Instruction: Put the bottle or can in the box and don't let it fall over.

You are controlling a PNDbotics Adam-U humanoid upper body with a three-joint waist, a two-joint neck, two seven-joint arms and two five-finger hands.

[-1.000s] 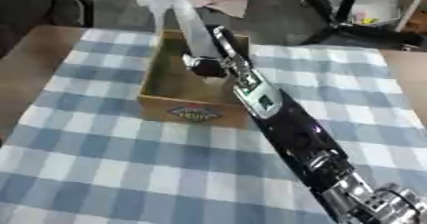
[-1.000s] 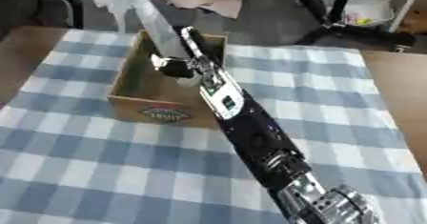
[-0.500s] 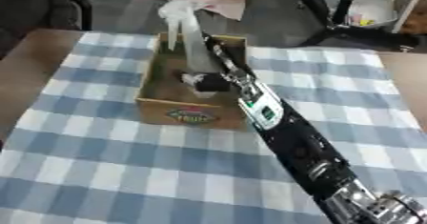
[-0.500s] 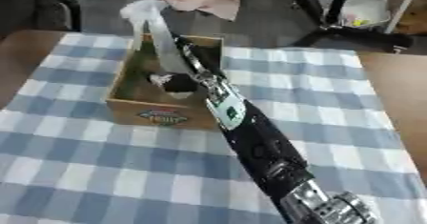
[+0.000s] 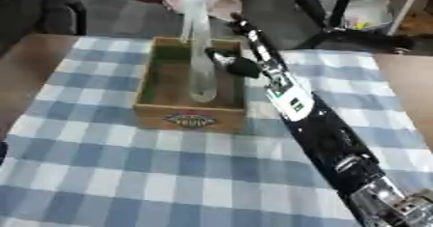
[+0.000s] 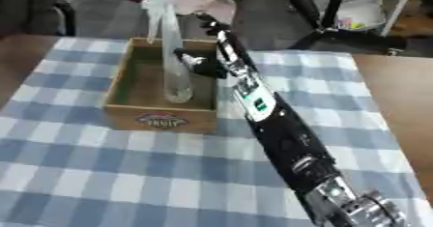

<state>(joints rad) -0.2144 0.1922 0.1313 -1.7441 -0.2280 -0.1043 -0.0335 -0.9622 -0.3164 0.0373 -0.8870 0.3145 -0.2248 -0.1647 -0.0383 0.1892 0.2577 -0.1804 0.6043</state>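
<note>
Your right robot hand [image 5: 230, 63] now sits at about 3 o'clock of the bottle [image 5: 200, 52], just over the right wall of the box [image 5: 191, 120]. A second ago the hand was lower in the picture and the bottle leaned away toward 11 o'clock, its top out past the far wall. Since then the arm has moved to the right and the bottle has come nearly upright. Its base is now down inside the box, near the middle of the floor and a little toward the front wall.

The bottle is clear and tall, with its top standing well above the box rim. Your robot hand looks to be up against its middle, with dark fingers spread open and only the thumb toward it. You can tell from either eye view that the fingers do not close round it, though the hand is dark and blurred against the box.

That puts the task near its end: the bottle is in the box and standing. What is left, by my reading, is to draw the hand away. A tall, narrow bottle like this tips easily, so draw the open hand back slowly toward 3 o'clock without brushing the neck. The left robot hand is out of both views. The checked cloth [image 5: 101, 173] on the counter lies flat around the box.
</note>
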